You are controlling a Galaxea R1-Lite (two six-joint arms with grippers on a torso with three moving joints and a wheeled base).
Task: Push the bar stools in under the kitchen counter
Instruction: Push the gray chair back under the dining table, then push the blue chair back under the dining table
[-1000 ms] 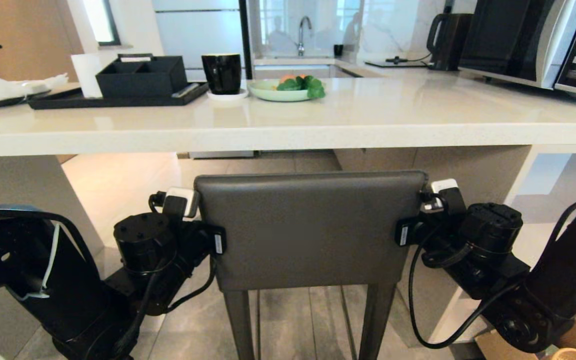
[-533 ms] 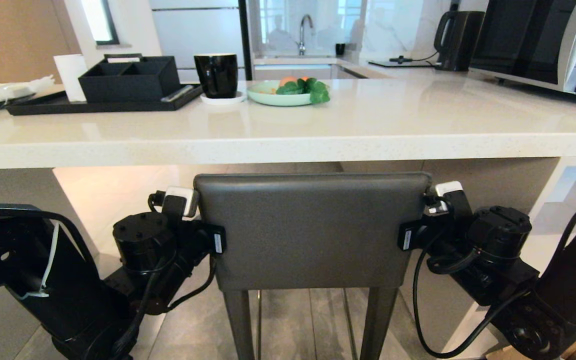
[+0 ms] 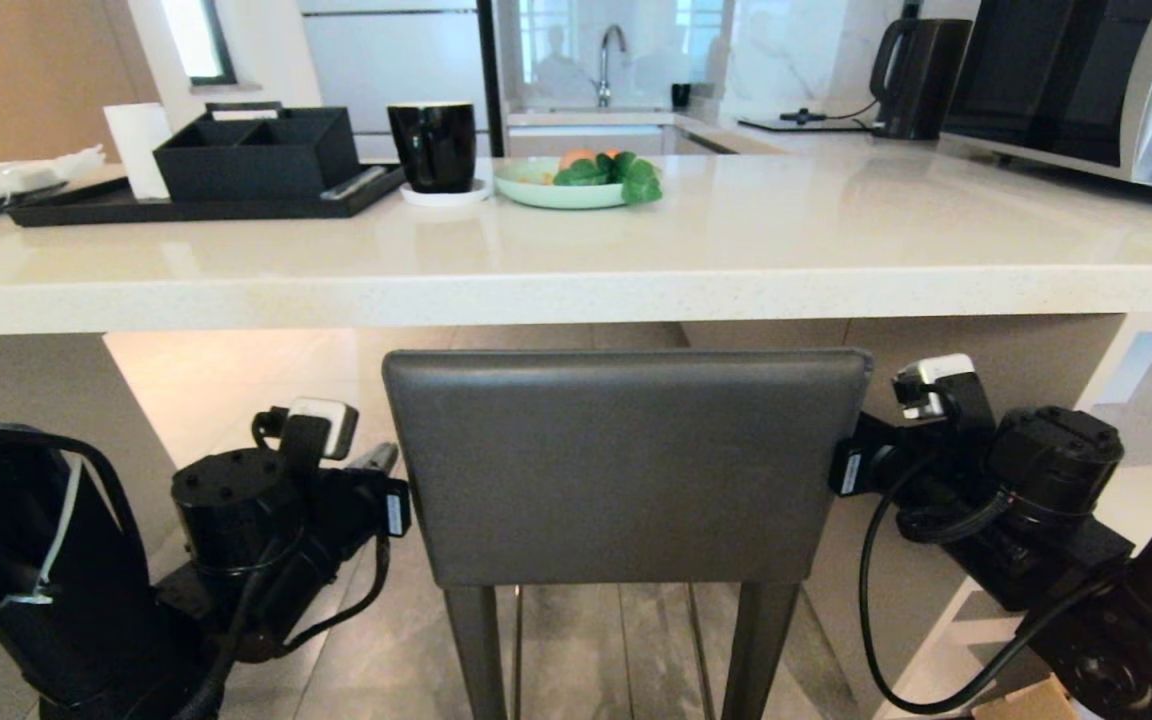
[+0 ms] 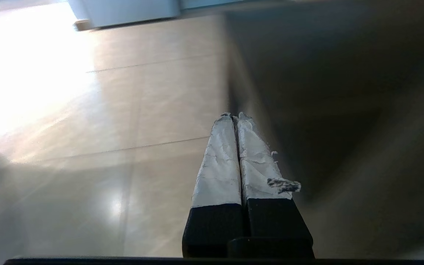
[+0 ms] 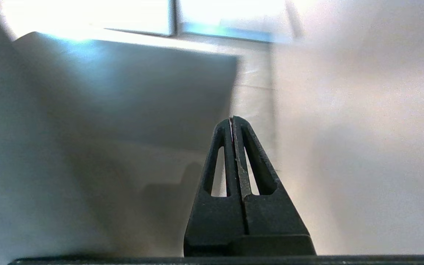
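A dark grey bar stool (image 3: 626,465) with a boxy rectangular back stands in the middle of the head view. Its back top sits just below the thick white kitchen counter (image 3: 576,290). My left gripper (image 3: 383,458) hovers a short gap off the back's left edge. In the left wrist view that gripper (image 4: 235,116) is shut and empty, the stool (image 4: 344,92) dark beside it. My right arm (image 3: 1046,470) reaches to the back's right edge. The right gripper (image 5: 232,118) is shut on nothing, between the stool's side (image 5: 123,92) and a white panel (image 5: 363,129).
On the counter stand a black tray with an organiser (image 3: 256,150), a black mug (image 3: 436,145), a green plate of vegetables (image 3: 576,180), a kettle (image 3: 921,75) and a microwave (image 3: 1086,90). Panels (image 3: 26,400) flank the opening beneath. A cardboard box (image 3: 1026,700) sits at lower right.
Both grippers have come off the stool back's edges: the left swung out left, the right out to the right. The camera first moved closer to the counter.
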